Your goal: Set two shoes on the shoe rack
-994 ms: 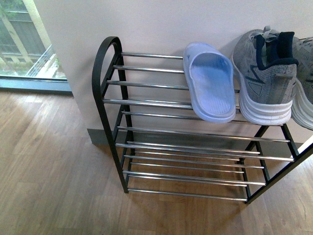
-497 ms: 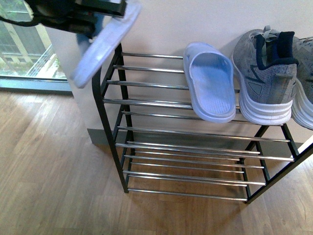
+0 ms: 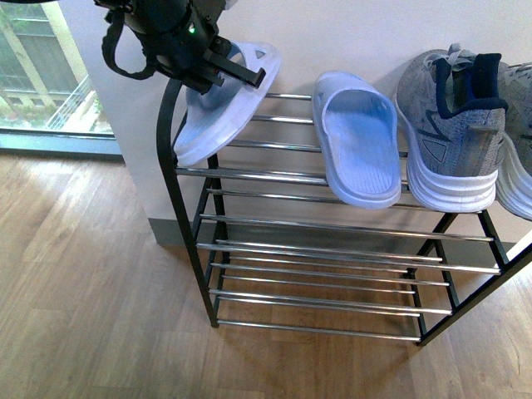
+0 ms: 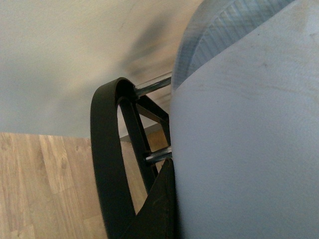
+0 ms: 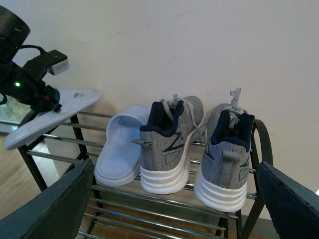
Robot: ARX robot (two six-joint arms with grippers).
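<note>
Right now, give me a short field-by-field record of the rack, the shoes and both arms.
rack: black frame, chrome bars, against the wall
top shelf: one slide, two sneakers, side by side
held slide: in left gripper, tilted over the shelf's free left end; contact with bars unclear
lower shelves: no shoes seen
right gripper: jaws apart, holding nothing, back from the rack
floor: wood

Count: two pale blue foam open-toe slides, one (image 3: 359, 145) lying on the top tier, the other (image 3: 218, 112) at the left end. Two grey knit sneakers with white soles (image 5: 169, 142) (image 5: 224, 157). One black-framed shoe rack with chrome bars (image 3: 332, 253), three tiers.
</note>
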